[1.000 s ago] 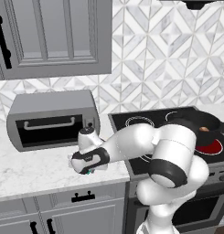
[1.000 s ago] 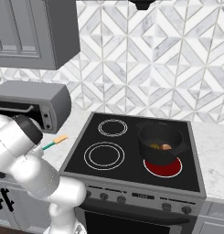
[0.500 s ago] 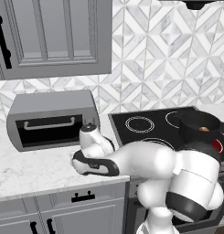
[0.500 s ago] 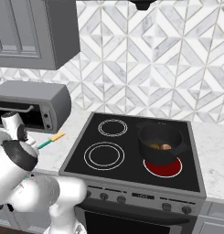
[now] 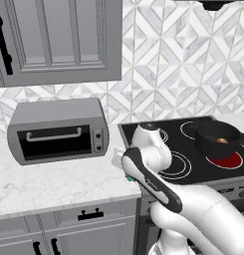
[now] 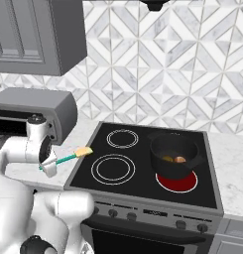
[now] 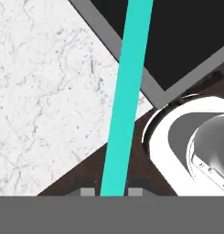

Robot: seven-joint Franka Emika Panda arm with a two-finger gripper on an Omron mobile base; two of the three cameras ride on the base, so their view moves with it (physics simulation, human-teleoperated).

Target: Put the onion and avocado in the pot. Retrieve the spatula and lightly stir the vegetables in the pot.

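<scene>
Left base view: the white arm is reaching across the front of the frame toward 9 o'clock, its wrist blocking the two-finger gripper [image 5: 124,167] at the seam between the white marble counter [image 5: 49,184] and the black glass stovetop [image 5: 181,149]. A sliver of teal is peeking out just below the wrist. At 3 o'clock the round black low-walled pot [image 5: 215,139] is sitting on a glowing red ring, with something orange-brown showing inside. A grey toaster oven [image 5: 59,129] is standing on the counter at 9 o'clock.

Right base view: the gripper [image 6: 47,159] is closing on the slim teal-handled spatula [image 6: 68,157] — its pale orange-tan blade is pointing toward 3 o'clock, hanging above the counter's edge just beside the stove's left rim. The pot is resting on the front right ring at 3 o'clock, holding the small orange-brown onion [image 6: 179,159] and, touching it on the left, the dark brown-olive avocado [image 6: 167,158].

Hand view: the teal handle is running from 6 o'clock up to 12 o'clock, pinched between the two finger tips [image 7: 88,192] — marble counter lying to the left, dark stovetop to the upper right.
</scene>
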